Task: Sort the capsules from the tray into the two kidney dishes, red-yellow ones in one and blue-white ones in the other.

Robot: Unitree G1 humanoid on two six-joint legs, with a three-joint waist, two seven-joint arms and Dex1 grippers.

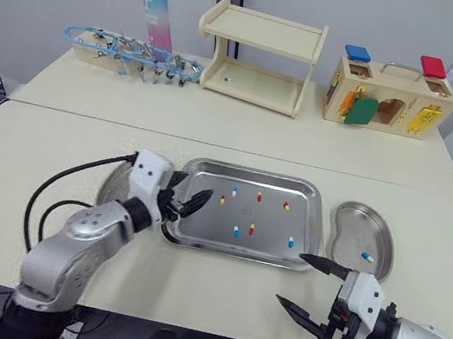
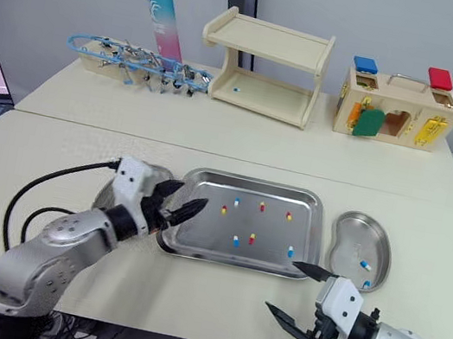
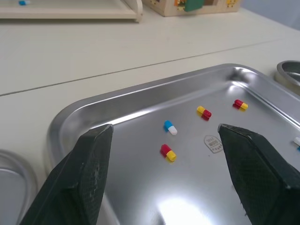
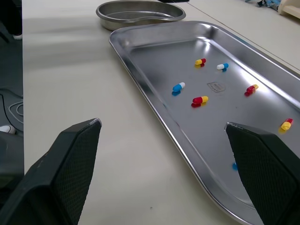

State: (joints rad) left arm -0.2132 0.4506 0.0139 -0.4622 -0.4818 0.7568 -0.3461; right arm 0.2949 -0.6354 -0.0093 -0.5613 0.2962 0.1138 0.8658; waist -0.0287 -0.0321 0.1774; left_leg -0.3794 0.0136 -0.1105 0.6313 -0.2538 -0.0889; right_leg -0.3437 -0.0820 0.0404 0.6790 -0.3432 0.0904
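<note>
Hovering left gripper (image 1: 189, 196) over tray (image 1: 314, 210) left end, jaws released | holding right gripper (image 1: 291, 277) off near-right corner, jaws wide | spotting one blue-white capsule (image 1: 366, 257) in right dish (image 1: 356, 220)

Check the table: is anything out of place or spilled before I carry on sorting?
One blue-white capsule lies on the lower shelf of the wooden rack at the back, far from the tray. It looks like a stray from the set being sorted. Nothing else looks spilled or askew.
</note>
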